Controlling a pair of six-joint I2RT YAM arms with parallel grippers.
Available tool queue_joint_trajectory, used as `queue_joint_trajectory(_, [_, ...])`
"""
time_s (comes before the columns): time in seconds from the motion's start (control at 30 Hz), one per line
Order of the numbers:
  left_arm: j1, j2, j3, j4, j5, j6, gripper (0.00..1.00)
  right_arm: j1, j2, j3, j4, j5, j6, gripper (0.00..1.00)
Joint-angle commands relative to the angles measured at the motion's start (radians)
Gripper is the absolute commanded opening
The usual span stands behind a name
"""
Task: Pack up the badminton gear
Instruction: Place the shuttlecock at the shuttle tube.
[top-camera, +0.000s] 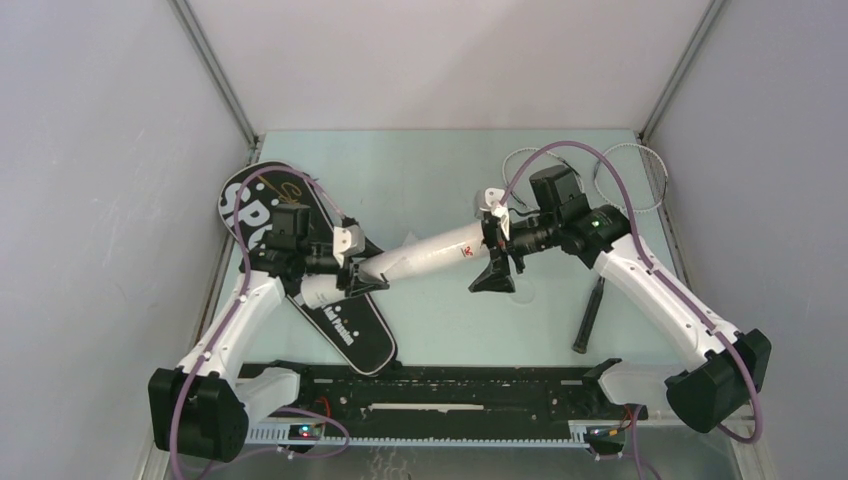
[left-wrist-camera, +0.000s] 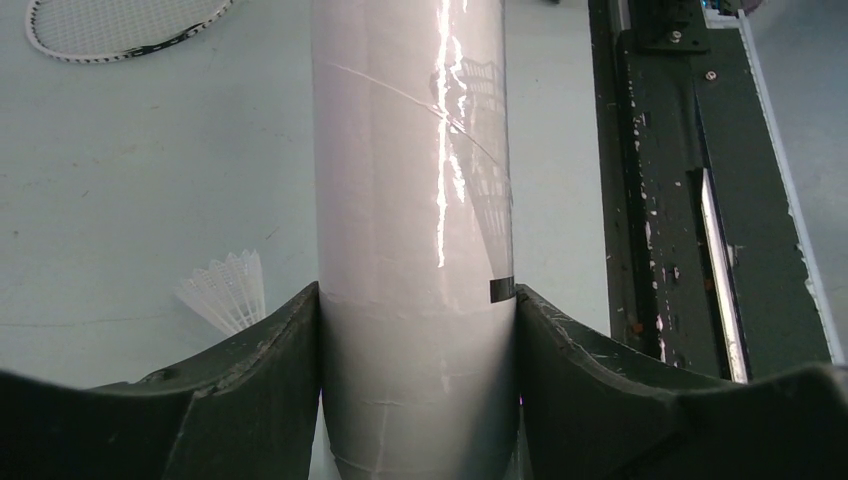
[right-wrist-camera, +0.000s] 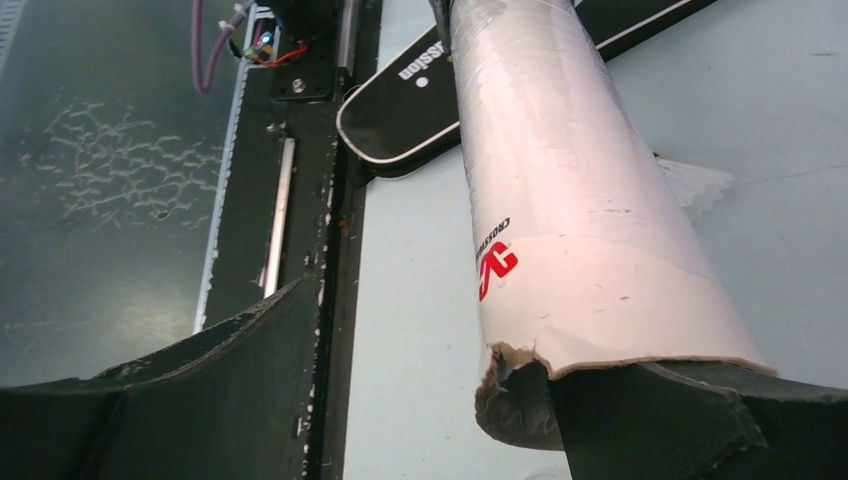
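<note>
My left gripper (top-camera: 355, 272) is shut on the long white tube (top-camera: 430, 255) near its closed left end, holding it above the black "SPORT" bag (top-camera: 350, 335); the left wrist view shows both fingers (left-wrist-camera: 270, 370) pressed on the tube (left-wrist-camera: 415, 200). My right gripper (top-camera: 497, 262) is open at the tube's torn open end (right-wrist-camera: 560, 230), one finger (right-wrist-camera: 660, 420) in the mouth, the other (right-wrist-camera: 200, 400) well apart. One racquet (top-camera: 630, 180) lies at the far right, its black handle (top-camera: 590, 315) pointing toward me. A shuttlecock (left-wrist-camera: 228, 290) lies on the table under the tube.
A black rail (top-camera: 450, 385) runs along the near edge between the arm bases. The bag's near tip (right-wrist-camera: 400, 110) reaches almost to it. Grey walls close in the table left and right. The racquet's head (left-wrist-camera: 120, 30) lies near the far right corner.
</note>
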Motion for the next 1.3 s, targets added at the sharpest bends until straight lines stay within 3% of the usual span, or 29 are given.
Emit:
queue_joint_trajectory(0.0, [-0.001,-0.032,0.046,0.226,0.024,-0.181,0.38,0.039,0.001,-0.028,0.031,-0.025,0.042,0.89])
queue_joint_trajectory(0.83, [0.001,-0.042,0.027,0.248,0.003,-0.183,0.38,-0.19,-0.157,-0.029,0.0,-0.07,0.038,0.92])
queue_joint_trajectory(1.27, [0.001,-0.03,0.032,0.199,0.049,-0.123,0.38,-0.041,-0.034,-0.028,0.069,-0.081,0.077,0.92])
